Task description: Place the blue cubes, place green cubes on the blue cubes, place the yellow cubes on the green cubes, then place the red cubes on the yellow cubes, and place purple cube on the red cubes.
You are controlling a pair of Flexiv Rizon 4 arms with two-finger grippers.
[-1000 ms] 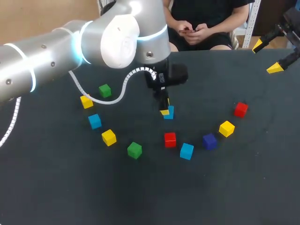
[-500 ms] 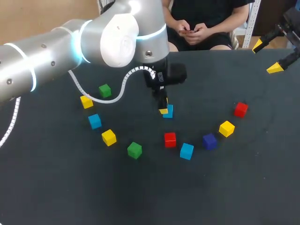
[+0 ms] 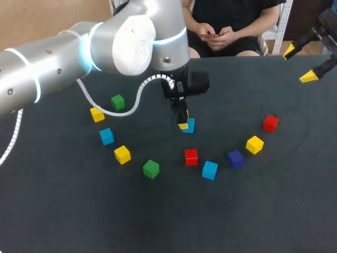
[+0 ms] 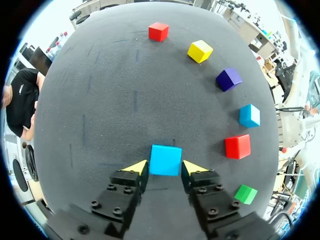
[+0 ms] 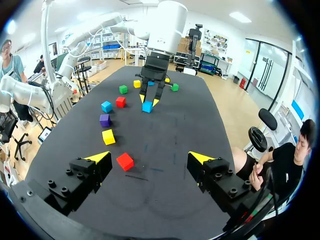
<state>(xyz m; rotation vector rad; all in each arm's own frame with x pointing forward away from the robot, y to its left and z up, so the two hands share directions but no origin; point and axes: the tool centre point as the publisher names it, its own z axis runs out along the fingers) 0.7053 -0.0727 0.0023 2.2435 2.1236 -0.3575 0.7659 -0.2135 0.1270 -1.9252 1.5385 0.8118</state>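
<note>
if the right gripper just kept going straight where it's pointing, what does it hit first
Most likely the black table top ahead of the right gripper; the small red cube lies close to that line, nearer one of the open jaws, and might get clipped first. Depth is unclear.

In the head view, the left end effector point(image 3: 185, 124) covers part of the blue cube point(image 3: 191, 125) beneath it. Whether it grips the cube cannot be determined in any view. The right end effector point(image 3: 299, 64) is cut off by the head view's edge.
</note>
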